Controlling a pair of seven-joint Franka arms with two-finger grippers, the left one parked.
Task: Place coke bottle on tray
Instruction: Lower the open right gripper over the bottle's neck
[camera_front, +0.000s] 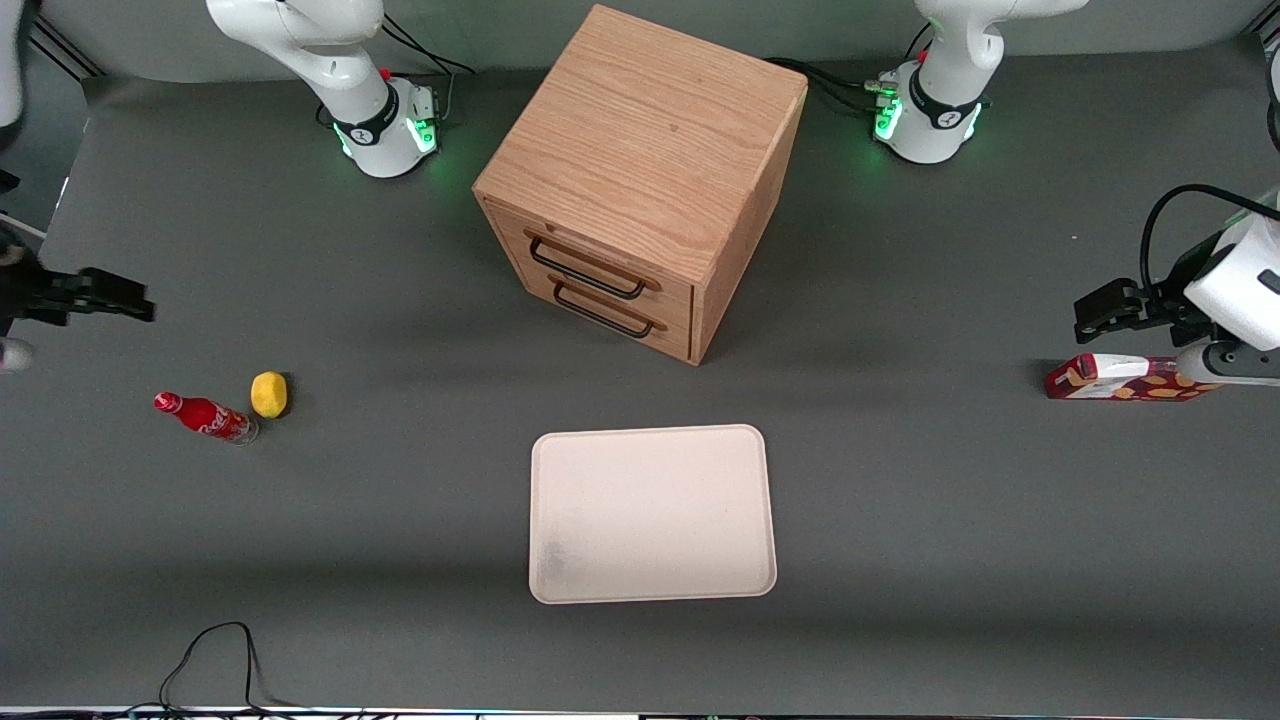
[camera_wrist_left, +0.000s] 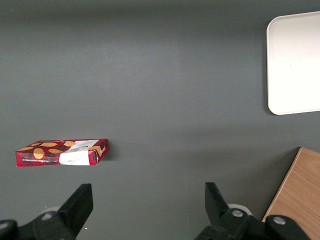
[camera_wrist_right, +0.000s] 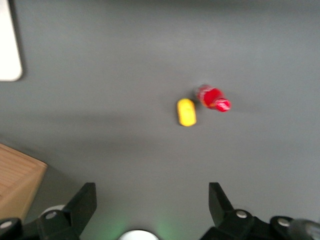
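The coke bottle (camera_front: 205, 417) (camera_wrist_right: 212, 97) stands upright on the grey table toward the working arm's end, red with a white logo, its clear base close to a yellow lemon (camera_front: 268, 394) (camera_wrist_right: 186, 112). The cream-white tray (camera_front: 650, 515) (camera_wrist_right: 7, 45) (camera_wrist_left: 295, 60) lies flat with nothing on it near the table's middle, in front of the wooden cabinet. My gripper (camera_front: 140, 305) (camera_wrist_right: 151, 197) hovers above the table, farther from the front camera than the bottle and well apart from it. It is open, with nothing between its fingers.
A wooden cabinet (camera_front: 640, 180) with two shut drawers stands farther from the front camera than the tray. A red-and-white snack box (camera_front: 1120, 378) (camera_wrist_left: 62, 152) lies toward the parked arm's end. A black cable (camera_front: 215, 650) loops at the table's near edge.
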